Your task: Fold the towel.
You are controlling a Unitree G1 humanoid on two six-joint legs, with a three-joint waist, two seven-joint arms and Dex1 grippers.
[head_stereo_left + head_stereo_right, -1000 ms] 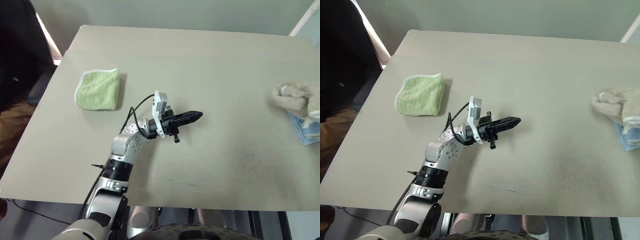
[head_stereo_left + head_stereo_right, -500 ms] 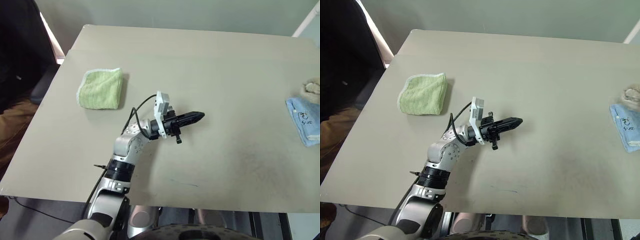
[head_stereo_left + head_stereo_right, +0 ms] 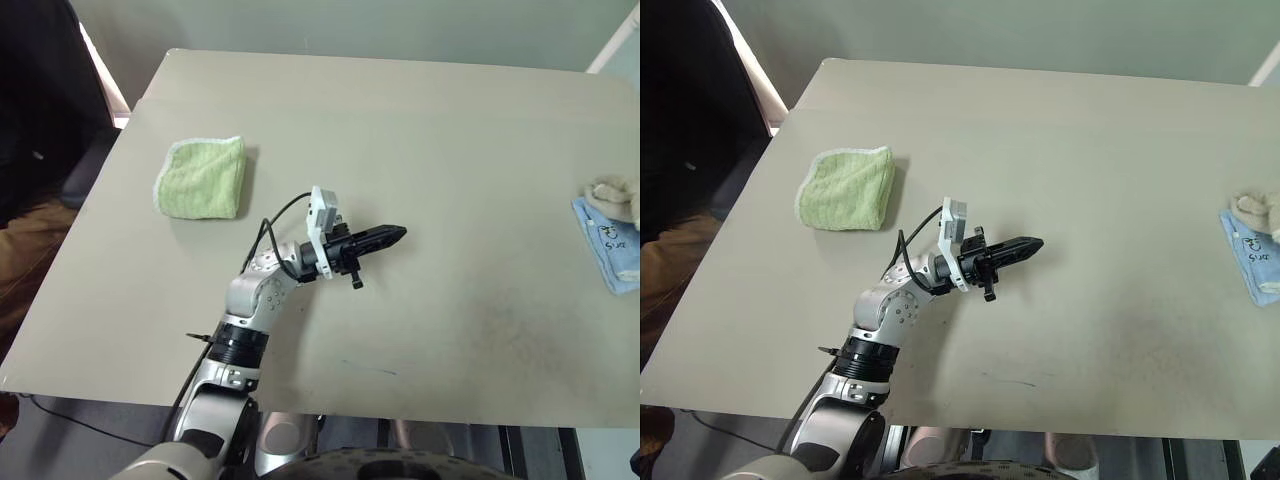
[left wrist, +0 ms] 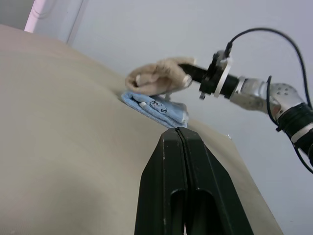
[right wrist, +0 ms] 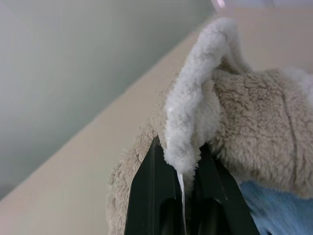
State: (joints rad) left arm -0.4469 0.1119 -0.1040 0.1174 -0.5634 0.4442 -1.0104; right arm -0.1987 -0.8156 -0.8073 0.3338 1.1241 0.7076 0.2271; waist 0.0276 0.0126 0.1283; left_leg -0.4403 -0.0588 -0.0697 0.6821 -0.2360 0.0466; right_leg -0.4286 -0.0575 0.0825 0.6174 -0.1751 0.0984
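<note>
The towel (image 3: 612,192) is a bunched beige terry bundle at the table's far right edge, hanging just above a light blue towel (image 3: 608,243). My right gripper (image 4: 189,72) is shut on the bundle's right side, with the arm reaching in from beyond the table edge. In the right wrist view, a white-edged fold of the towel (image 5: 244,122) is pinched between the black fingers (image 5: 146,186). My left gripper (image 3: 388,236) hovers over the table's middle, pointing right, shut and holding nothing. Its closed fingers (image 4: 171,166) aim toward the towel far away.
A folded light green towel (image 3: 201,178) lies at the table's back left. The beige table (image 3: 450,130) is bare between it and the right edge. A dark chair and a seated person's leg (image 3: 30,230) are off the left side.
The beige bundle, held by my right gripper, has shifted right toward the table edge, uncovering most of the blue towel. My left arm stayed put.
</note>
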